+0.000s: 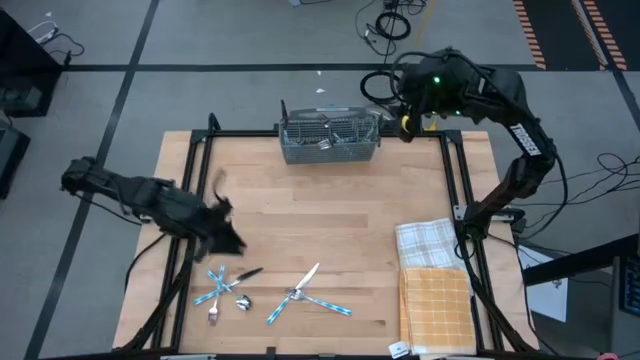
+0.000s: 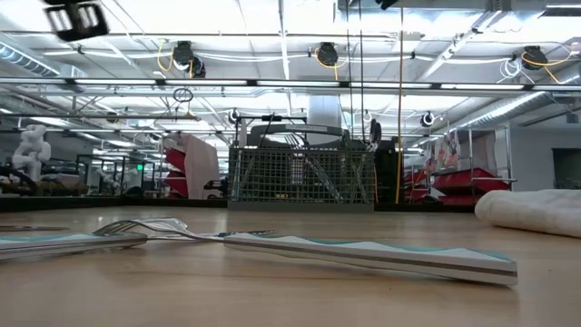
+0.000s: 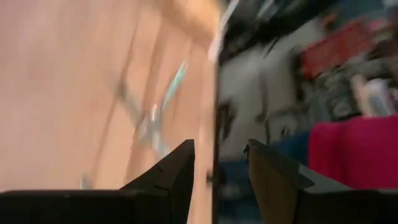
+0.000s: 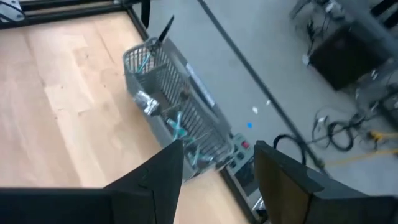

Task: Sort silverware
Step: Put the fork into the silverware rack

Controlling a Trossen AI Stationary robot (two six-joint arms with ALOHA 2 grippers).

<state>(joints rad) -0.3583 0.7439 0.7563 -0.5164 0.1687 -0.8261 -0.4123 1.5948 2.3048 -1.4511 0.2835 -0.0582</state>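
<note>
The silverware (image 1: 270,290) has shiny silver heads and light teal handles with a zigzag pattern, lying on a pale wood-grain bench (image 1: 330,210). The wire-mesh caddy (image 1: 330,138) is grey; one folded cloth (image 1: 428,241) is white-and-grey checked, the other (image 1: 437,305) orange-checked.

- The light wooden table (image 1: 330,200) with a black frame carries everything.
- A grey wire-mesh caddy basket (image 1: 330,140) stands at its far edge.
- Teal-handled silverware (image 1: 270,290) lies scattered near the front — forks, a spoon, knives.
- Two folded cloths — a white checked towel (image 1: 428,242) and an orange one (image 1: 437,305) — lie on the right.
</note>
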